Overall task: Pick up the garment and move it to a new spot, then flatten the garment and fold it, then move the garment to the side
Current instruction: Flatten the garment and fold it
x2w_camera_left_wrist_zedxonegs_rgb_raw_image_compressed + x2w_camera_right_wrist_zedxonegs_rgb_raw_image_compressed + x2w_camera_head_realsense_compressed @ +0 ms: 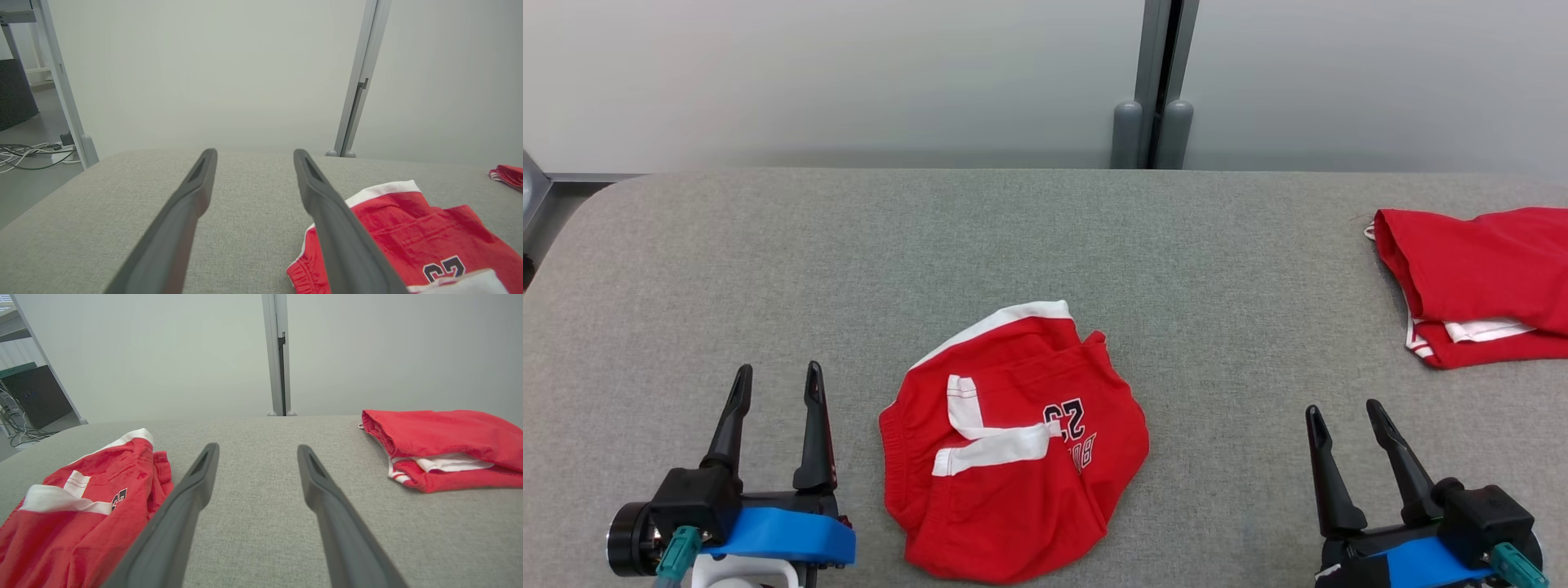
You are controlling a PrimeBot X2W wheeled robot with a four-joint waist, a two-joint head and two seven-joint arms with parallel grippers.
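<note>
The garment [1013, 445] (red, crumpled) lies at the lower centre of the head view on the table [1045, 245]. The left gripper [778, 371] and right gripper [1343, 410] flank it, both spread wide and empty.

Head camera: I look forward and steeply down on the grey fabric table [1045, 245] from well above. Both my wrist cameras sit low and close over it, facing the pale partition wall [204, 81] at its far edge. All three views share the crumpled red shorts [1013, 457] and the partition post [1153, 82].
</note>
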